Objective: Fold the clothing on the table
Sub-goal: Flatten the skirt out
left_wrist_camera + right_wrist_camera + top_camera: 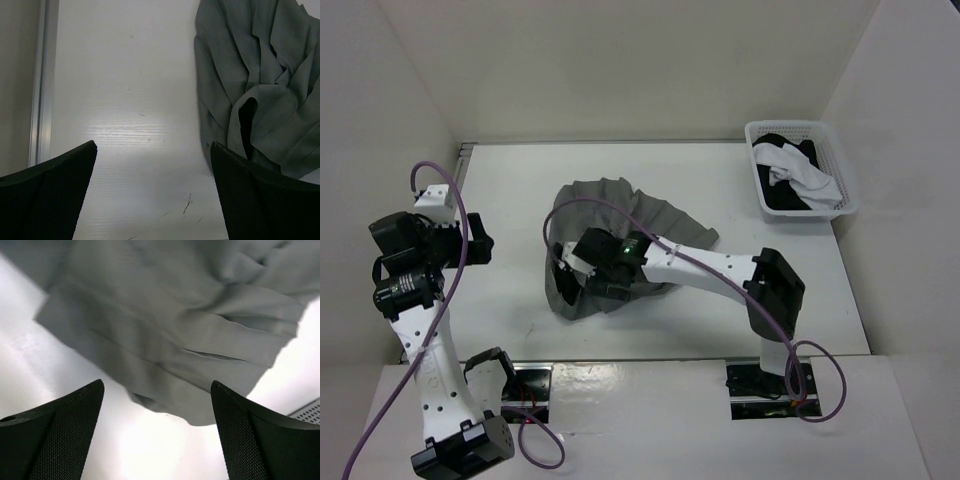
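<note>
The clothing (615, 200) is a grey pleated skirt lying crumpled in the middle of the white table (510, 180). My right arm reaches left across it, and my right gripper (562, 268) hangs open over its near left part. In the right wrist view the clothing (165, 330) lies just ahead of my right gripper (157, 384), its folded edge reaching in between the fingertips, and nothing is gripped. My left gripper (480, 245) is at the table's left side, apart from the cloth. In its own view my left gripper (154, 144) stands open over bare table, the clothing (260, 75) ahead on the right.
A white lattice basket (752, 130) holding a white-and-black garment (795, 175) stands at the far right corner. A metal rail (42, 75) runs along the table's left edge. White walls enclose the table on three sides.
</note>
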Controlling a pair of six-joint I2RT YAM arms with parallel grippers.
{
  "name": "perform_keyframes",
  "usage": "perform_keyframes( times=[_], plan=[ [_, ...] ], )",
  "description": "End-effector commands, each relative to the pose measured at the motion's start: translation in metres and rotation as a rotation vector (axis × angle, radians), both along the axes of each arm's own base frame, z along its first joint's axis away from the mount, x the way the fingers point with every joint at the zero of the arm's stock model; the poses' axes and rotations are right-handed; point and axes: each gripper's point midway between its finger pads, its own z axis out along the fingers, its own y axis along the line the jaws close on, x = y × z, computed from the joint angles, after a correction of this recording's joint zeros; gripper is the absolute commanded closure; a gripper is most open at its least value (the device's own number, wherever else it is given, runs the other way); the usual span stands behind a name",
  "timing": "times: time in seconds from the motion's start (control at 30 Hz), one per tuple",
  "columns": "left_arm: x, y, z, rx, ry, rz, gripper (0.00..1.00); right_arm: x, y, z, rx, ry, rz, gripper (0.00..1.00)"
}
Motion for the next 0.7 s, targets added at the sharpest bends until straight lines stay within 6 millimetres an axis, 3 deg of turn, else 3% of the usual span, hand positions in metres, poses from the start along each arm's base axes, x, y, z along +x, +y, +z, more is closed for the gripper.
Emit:
perform_keyframes(
  times=[0.0, 0.07, 0.1, 0.17, 0.23, 0.37, 0.47, 0.57, 0.67],
  plan=[
    [0.001, -0.006, 0.006, 0.011, -0.033, -0.049, 0.00, 0.050, -0.009, 0.064, 0.179, -0.139, -0.139, 0.09],
    [-0.001, -0.006, 0.008, 0.016, -0.041, -0.049, 0.00, 0.065, -0.009, 0.075, 0.245, -0.124, -0.173, 0.09],
    [-0.001, -0.006, 0.008, 0.016, -0.041, -0.049, 0.00, 0.080, -0.020, 0.079, 0.270, -0.115, -0.224, 0.07],
    [-0.001, -0.006, 0.008, 0.016, -0.041, -0.049, 0.00, 0.090, -0.024, 0.084, 0.308, -0.095, -0.247, 0.07],
    [-0.001, -0.005, 0.008, 0.020, -0.038, -0.041, 0.00, 0.091, -0.025, 0.075, 0.296, -0.068, -0.248, 0.07],
    [-0.001, -0.005, 0.008, 0.020, -0.038, -0.041, 0.00, 0.063, -0.023, 0.062, 0.306, 0.061, -0.184, 0.06],
    [0.000, -0.001, 0.009, 0.020, -0.039, -0.012, 0.00, 0.017, -0.020, 0.057, 0.293, 0.194, -0.059, 0.04],
    [-0.002, 0.013, 0.004, 0.031, -0.020, 0.079, 0.00, -0.013, -0.020, 0.052, 0.259, 0.201, 0.034, 0.04],
    [-0.002, 0.019, 0.005, 0.035, -0.020, 0.123, 0.00, -0.019, -0.023, 0.040, 0.201, 0.140, 0.069, 0.04]
  ],
)
